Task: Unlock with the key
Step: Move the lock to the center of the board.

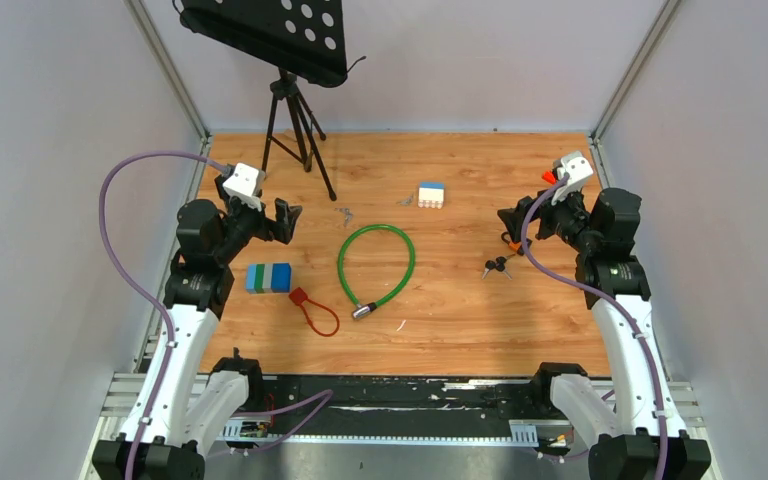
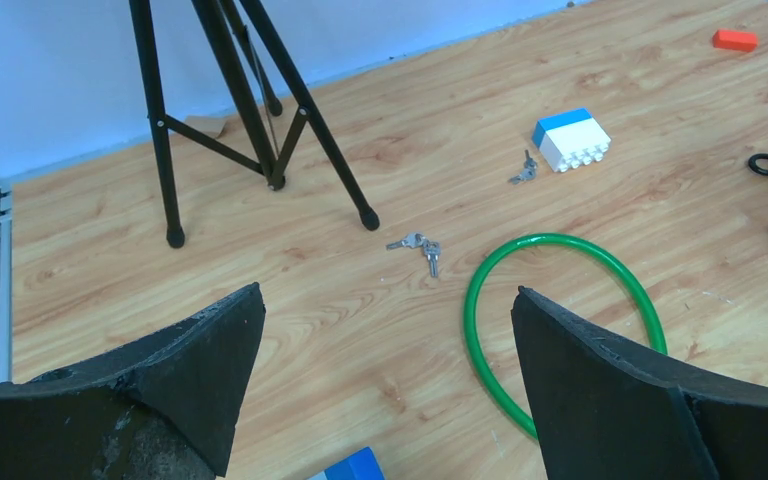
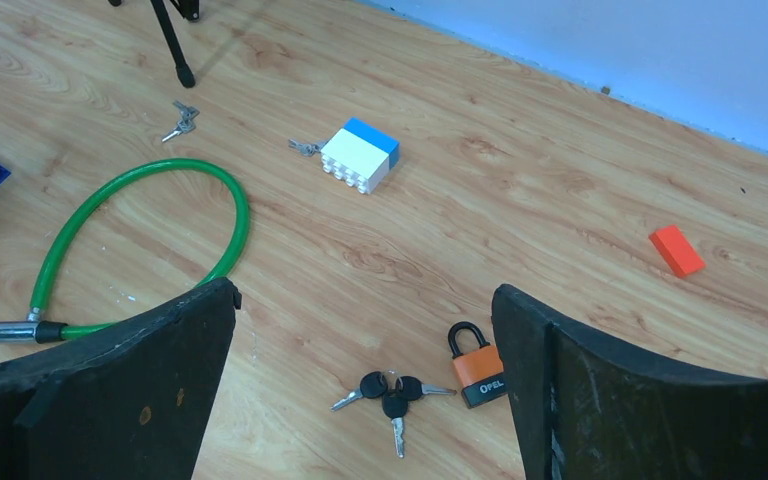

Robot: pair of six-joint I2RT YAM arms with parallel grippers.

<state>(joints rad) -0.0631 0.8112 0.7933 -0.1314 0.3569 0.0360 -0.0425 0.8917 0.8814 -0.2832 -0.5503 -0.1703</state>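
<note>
An orange padlock [image 3: 477, 375] lies shut on the wooden table at the right, and a bunch of three black-headed keys [image 3: 392, 392] lies just to its left. My right gripper [image 3: 364, 290] hovers open above them, holding nothing. A green cable lock [image 1: 375, 263] forms a loop mid-table, with its metal barrel [image 1: 361, 311] at the near end. Small silver keys [image 2: 420, 243] lie beyond the loop. My left gripper [image 2: 385, 293] hangs open and empty above the table, left of the loop. A red cable lock [image 1: 299, 296] rests near the blue-green block [image 1: 268, 277].
A black tripod [image 1: 295, 125] with a perforated stand stands at the back left. A white-and-blue block [image 1: 431, 194] sits at the back centre with more silver keys [image 1: 405, 200] beside it. A small orange block [image 3: 676, 249] lies at the far right. Grey walls enclose the table.
</note>
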